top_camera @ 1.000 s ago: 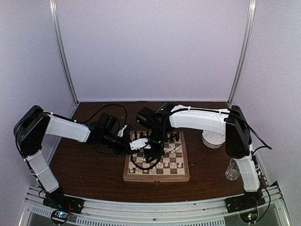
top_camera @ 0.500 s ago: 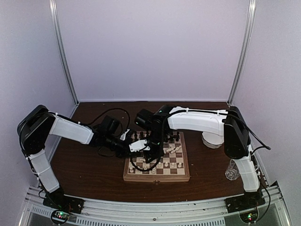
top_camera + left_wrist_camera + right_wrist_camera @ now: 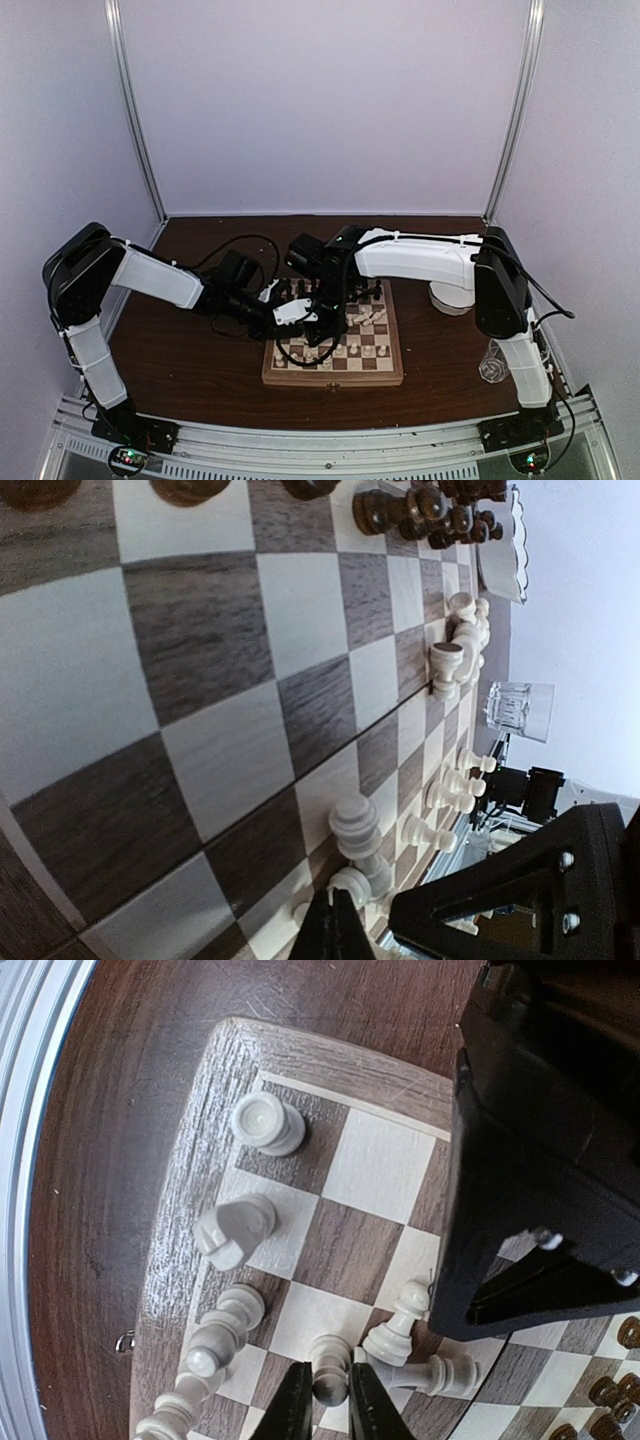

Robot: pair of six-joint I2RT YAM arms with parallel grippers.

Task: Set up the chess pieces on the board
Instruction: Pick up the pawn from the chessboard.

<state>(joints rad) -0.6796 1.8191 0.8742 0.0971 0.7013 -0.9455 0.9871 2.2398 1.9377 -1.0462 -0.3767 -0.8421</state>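
The board (image 3: 335, 373) lies in the middle of the table. Dark pieces (image 3: 365, 290) stand along its far rows and white pieces (image 3: 352, 351) along its near rows. My right gripper (image 3: 330, 1402) points down over the board's near left part, its fingers part open around an upright white pawn (image 3: 330, 1365). Beside it stand another white pawn (image 3: 395, 1332) and a fallen white piece (image 3: 452, 1370). My left gripper (image 3: 335, 908) is shut and empty, its tips low over the board (image 3: 200, 680) by a white pawn (image 3: 357, 832). In the top view both grippers (image 3: 296, 310) (image 3: 325, 318) sit close together.
A white rook (image 3: 265, 1123) and a white knight (image 3: 235, 1230) stand on the corner squares. The left gripper's black body (image 3: 545, 1150) crowds the right side of the right wrist view. A white scalloped bowl (image 3: 450, 297) and a clear glass (image 3: 493, 362) stand right of the board.
The left arm has edged right, farther over the board's left side. The right gripper has stayed almost still over the near left squares.
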